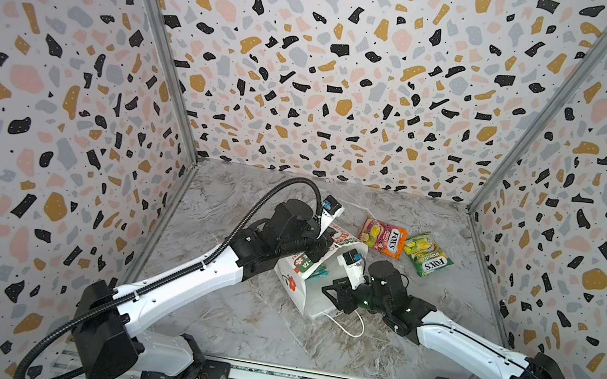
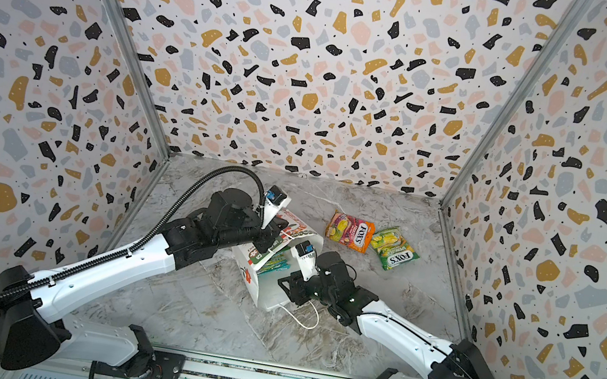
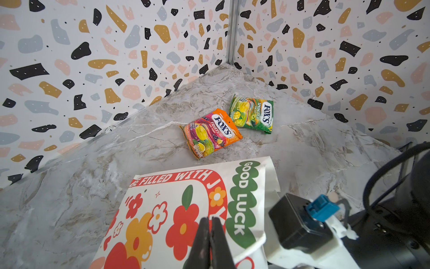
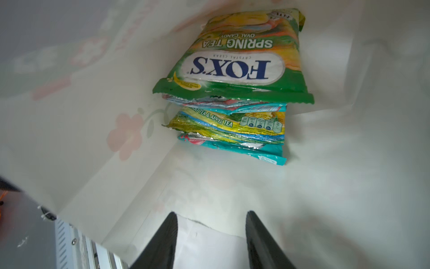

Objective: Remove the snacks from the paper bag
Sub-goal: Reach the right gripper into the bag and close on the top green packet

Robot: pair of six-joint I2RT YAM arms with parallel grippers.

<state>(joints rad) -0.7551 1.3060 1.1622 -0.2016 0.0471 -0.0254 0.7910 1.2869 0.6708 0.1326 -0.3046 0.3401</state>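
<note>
Right wrist view: the right gripper (image 4: 211,235) is inside the mouth of the white paper bag (image 4: 325,163), which carries a red flower print and red-green lettering. Its two black fingers stand moderately apart, with bare paper between them and nothing gripped. Deeper in the bag, four flat glossy FOX'S candy packets lie stacked. A green-yellow Spring Tea packet (image 4: 232,65) faces the camera, followed by a teal packet edge (image 4: 267,108), a yellow-green packet (image 4: 232,127) and a second teal packet (image 4: 244,149). The fingers are well short of the stack.

Left wrist view: the left gripper (image 3: 210,233) is pressed fully closed over the bag's printed face. Whether paper or cord is pinched cannot be told.

In both top views the bag lies on its side on the grey marble-pattern tabletop (image 1: 229,312), mouth toward the right arm, with a white cord handle (image 1: 361,331) trailing on the surface. Beyond the bag, an orange-pink FOX'S packet (image 1: 383,237) and a green-yellow FOX'S packet (image 1: 427,255) lie flat, just beside each other.
</note>
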